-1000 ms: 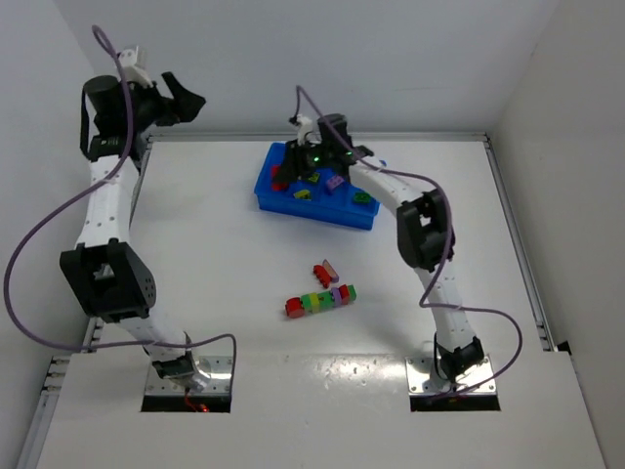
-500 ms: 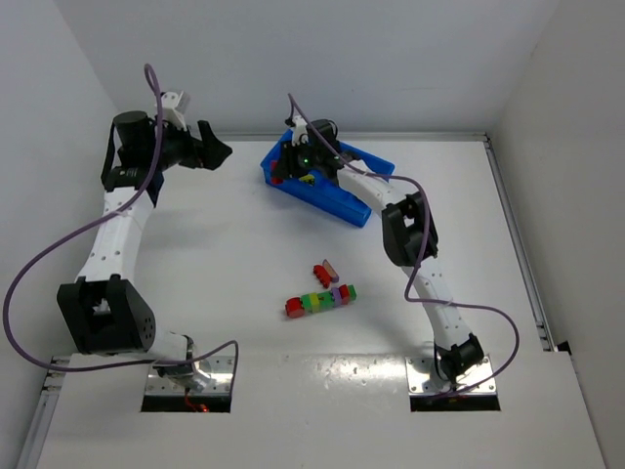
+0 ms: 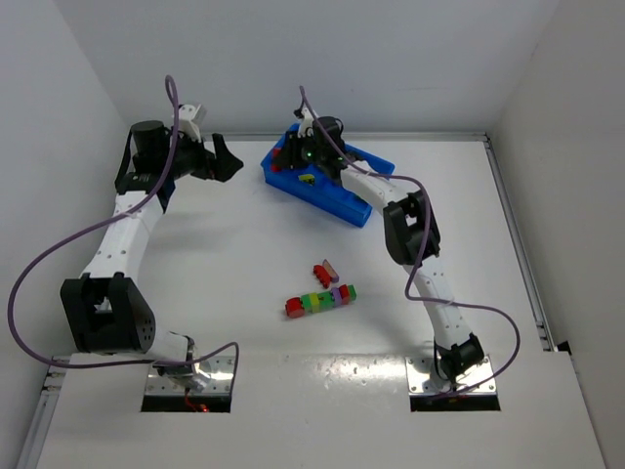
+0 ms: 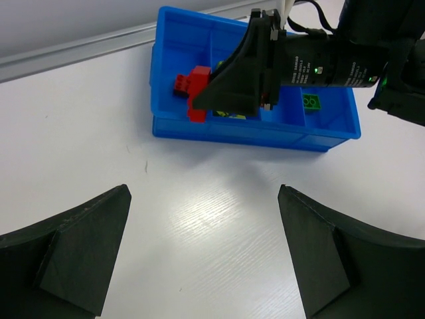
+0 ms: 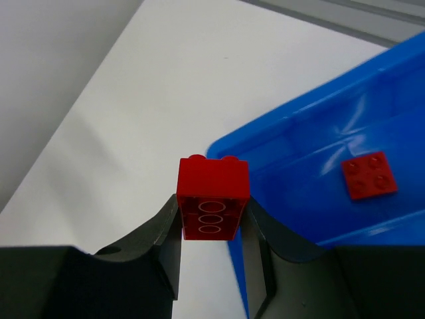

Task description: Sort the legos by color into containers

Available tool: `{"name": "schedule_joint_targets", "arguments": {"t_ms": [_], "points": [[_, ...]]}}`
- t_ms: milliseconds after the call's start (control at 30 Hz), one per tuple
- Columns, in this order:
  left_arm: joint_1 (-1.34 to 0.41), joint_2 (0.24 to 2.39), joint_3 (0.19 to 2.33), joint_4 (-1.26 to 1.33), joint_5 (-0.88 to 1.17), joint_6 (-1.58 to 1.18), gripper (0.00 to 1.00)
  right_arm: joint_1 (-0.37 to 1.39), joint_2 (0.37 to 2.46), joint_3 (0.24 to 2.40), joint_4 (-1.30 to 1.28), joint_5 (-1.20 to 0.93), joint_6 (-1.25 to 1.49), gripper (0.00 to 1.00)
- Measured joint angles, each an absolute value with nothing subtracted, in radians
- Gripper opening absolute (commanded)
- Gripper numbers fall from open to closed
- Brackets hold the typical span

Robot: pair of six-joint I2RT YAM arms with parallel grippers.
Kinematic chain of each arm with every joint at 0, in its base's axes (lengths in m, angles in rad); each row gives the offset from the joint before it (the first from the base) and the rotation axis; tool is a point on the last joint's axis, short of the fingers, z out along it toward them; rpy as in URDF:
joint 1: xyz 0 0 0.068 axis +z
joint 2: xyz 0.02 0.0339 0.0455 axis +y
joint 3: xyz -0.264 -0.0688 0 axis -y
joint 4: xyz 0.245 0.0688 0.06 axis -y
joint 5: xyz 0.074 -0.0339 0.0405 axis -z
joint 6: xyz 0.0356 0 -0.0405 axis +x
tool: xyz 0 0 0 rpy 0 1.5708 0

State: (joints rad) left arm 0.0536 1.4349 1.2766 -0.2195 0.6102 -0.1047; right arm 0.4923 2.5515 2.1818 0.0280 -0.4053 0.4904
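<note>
Left of the blue tray (image 3: 337, 198), the left gripper (image 3: 224, 158) hung with jaws spread wide and empty — at the tray's left corner the right gripper (image 5: 210, 229) pinched a red brick (image 5: 212, 198) tight — and a multicoloured strip (image 3: 320, 301) lay well apart on the tray's near side.

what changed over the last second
The left gripper, open, swung right toward the blue tray. The right gripper, shut on a red brick, shifted slightly away over the tray's left end, and the tray turned, that end swinging farther away. The multicoloured strip mid-table stayed put.
</note>
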Motion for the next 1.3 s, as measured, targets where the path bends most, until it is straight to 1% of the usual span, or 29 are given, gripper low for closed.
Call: {"name": "schedule_joint_targets", "arguments": {"t_ms": [300, 433, 600, 733, 900, 1033, 1167, 1200, 1233, 1267, 1300], "points": [[0.054, 1.428, 1.266, -0.215, 0.587, -0.105, 1.0, 0.487, 2.558, 2.164, 0.126, -0.19, 0.469, 0.0], [0.054, 1.428, 1.259, -0.213, 0.577, -0.105, 1.0, 0.488, 2.597, 2.199, 0.159, -0.16, 0.45, 0.0], [0.052, 1.427, 1.259, -0.212, 0.574, -0.105, 1.0, 0.502, 2.621, 2.159, 0.15, -0.169, 0.44, 0.0], [0.049, 1.427, 1.259, -0.212, 0.572, -0.105, 1.0, 0.514, 2.63, 2.133, 0.148, -0.241, 0.434, 0.0], [0.046, 1.427, 1.259, -0.21, 0.572, -0.105, 1.0, 0.511, 2.599, 2.043, 0.224, -0.433, 0.426, 0.0], [0.043, 1.427, 1.259, -0.21, 0.572, -0.105, 1.0, 0.512, 2.59, 2.027, 0.196, -0.598, 0.426, 0.0], [0.038, 1.427, 1.259, -0.21, 0.576, -0.105, 1.0, 0.512, 2.562, 1.997, 0.15, -0.672, 0.415, 0.0], [0.038, 1.427, 1.259, -0.21, 0.576, -0.105, 1.0, 0.512, 2.547, 1.981, 0.132, -0.685, 0.403, 0.11], [0.038, 1.427, 1.259, -0.21, 0.576, -0.105, 1.0, 0.512, 2.537, 1.972, 0.112, -0.696, 0.39, 0.32], [0.038, 1.427, 1.259, -0.21, 0.577, -0.105, 1.0, 0.512, 2.528, 1.968, 0.088, -0.704, 0.376, 0.48], [0.037, 1.427, 1.259, -0.21, 0.577, -0.105, 1.0, 0.512, 2.523, 1.966, 0.066, -0.714, 0.366, 0.77]]}}
